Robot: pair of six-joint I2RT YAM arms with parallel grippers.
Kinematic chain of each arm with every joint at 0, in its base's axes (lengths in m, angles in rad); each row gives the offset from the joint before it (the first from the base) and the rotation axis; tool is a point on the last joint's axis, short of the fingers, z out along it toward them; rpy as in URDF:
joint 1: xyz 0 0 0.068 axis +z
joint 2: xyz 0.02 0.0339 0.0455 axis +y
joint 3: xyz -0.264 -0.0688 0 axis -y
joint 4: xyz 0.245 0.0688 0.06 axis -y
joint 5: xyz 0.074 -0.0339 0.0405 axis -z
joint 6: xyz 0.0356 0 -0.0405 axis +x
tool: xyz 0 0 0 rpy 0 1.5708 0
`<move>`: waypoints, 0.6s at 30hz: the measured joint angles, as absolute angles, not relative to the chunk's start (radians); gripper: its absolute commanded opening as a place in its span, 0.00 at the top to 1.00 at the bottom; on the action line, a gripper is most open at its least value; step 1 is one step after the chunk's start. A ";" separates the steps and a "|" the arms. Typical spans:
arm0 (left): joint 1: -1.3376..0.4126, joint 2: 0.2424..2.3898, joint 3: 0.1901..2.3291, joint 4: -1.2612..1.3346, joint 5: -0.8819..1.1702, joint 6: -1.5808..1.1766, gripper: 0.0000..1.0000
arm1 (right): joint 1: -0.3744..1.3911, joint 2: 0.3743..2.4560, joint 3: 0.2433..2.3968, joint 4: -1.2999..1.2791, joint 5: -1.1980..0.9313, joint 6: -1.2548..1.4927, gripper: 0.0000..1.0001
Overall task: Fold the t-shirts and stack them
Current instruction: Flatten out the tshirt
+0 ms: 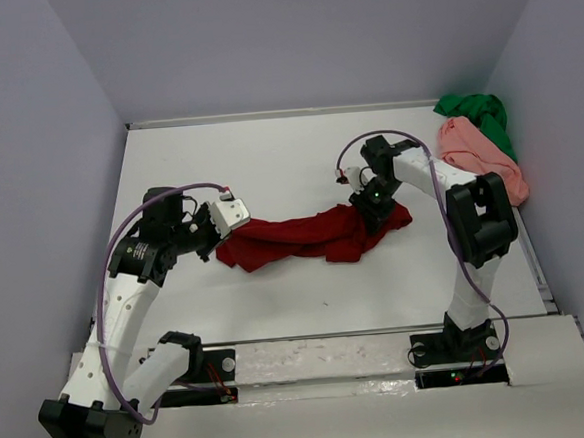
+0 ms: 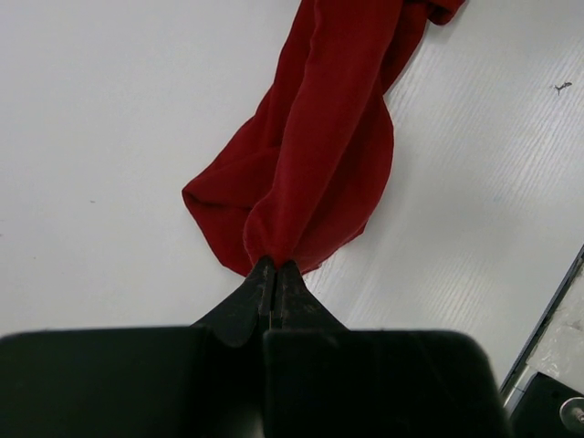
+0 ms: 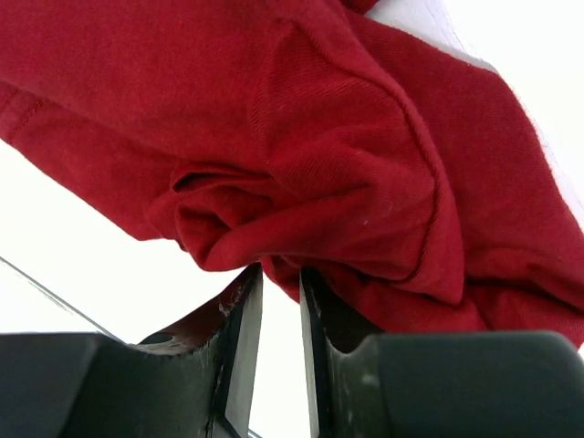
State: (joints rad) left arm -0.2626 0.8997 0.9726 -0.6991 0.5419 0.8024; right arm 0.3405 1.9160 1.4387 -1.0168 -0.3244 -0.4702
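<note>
The dark red t-shirt (image 1: 303,236) lies bunched and stretched across the middle of the table between both arms. My left gripper (image 1: 223,242) is shut on its left end; in the left wrist view the jaws (image 2: 276,265) pinch a gathered fold of the red cloth (image 2: 319,155), which trails away over the table. My right gripper (image 1: 374,213) is at the shirt's right end. In the right wrist view its fingers (image 3: 278,272) stand narrowly apart with a hanging fold of red cloth (image 3: 319,137) between the tips. The salmon pink t-shirt (image 1: 480,158) and the bright green t-shirt (image 1: 477,114) lie crumpled at the back right.
The white table (image 1: 268,161) is enclosed by grey walls on the left, back and right. The pink and green heap sits against the right wall. Both arm bases are bolted to a rail (image 1: 322,362) at the near edge.
</note>
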 measured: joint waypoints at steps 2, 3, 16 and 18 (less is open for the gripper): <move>-0.263 0.899 0.971 -0.698 0.542 0.802 1.00 | 0.340 1.920 1.439 -1.013 -0.323 -0.467 0.67; -0.263 0.899 0.969 -0.697 0.542 0.802 1.00 | 0.340 1.925 1.439 -1.010 -0.321 -0.466 0.66; -0.263 0.892 0.957 -0.692 0.544 0.801 1.00 | 0.349 1.993 1.448 -0.966 -0.269 -0.413 0.60; -0.263 0.890 0.957 -0.692 0.547 0.801 1.00 | 0.353 2.006 1.460 -0.963 -0.253 -0.404 0.76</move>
State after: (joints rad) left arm -0.2626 0.8902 0.9565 -0.6922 0.5468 0.8013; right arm 0.3534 2.0056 1.4597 -0.9630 -0.2531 -0.4042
